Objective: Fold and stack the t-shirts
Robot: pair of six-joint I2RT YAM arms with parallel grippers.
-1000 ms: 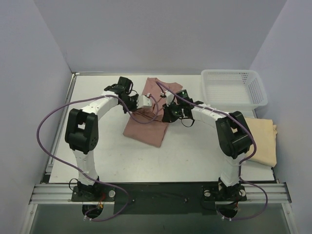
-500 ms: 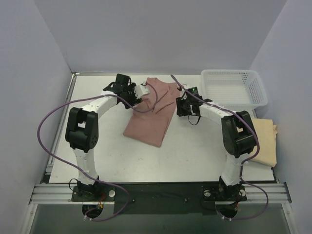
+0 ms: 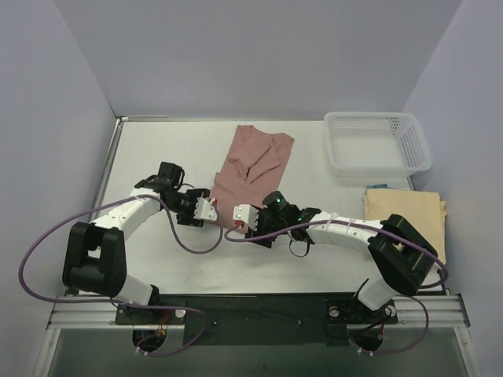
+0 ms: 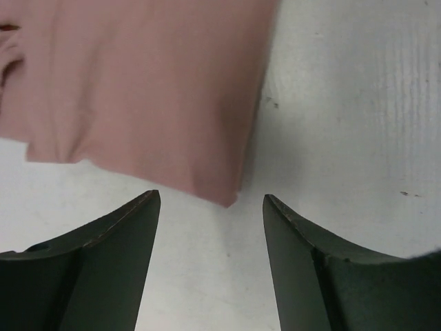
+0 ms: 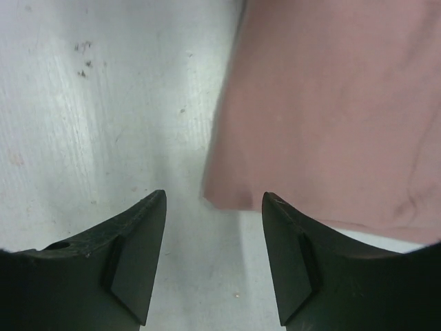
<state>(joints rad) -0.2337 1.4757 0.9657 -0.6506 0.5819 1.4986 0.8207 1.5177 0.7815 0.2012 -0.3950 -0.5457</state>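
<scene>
now mid-fold on pink shirt [image 3: 255, 161]: left claw [image 3: 209, 211] and right claw [image 3: 240, 217] gape empty at its near corners; next, pinch both, fold away.

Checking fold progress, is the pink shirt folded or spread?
Folded lengthwise: pink shirt lies as a narrow strip, layers overlapping at its far end.
</scene>
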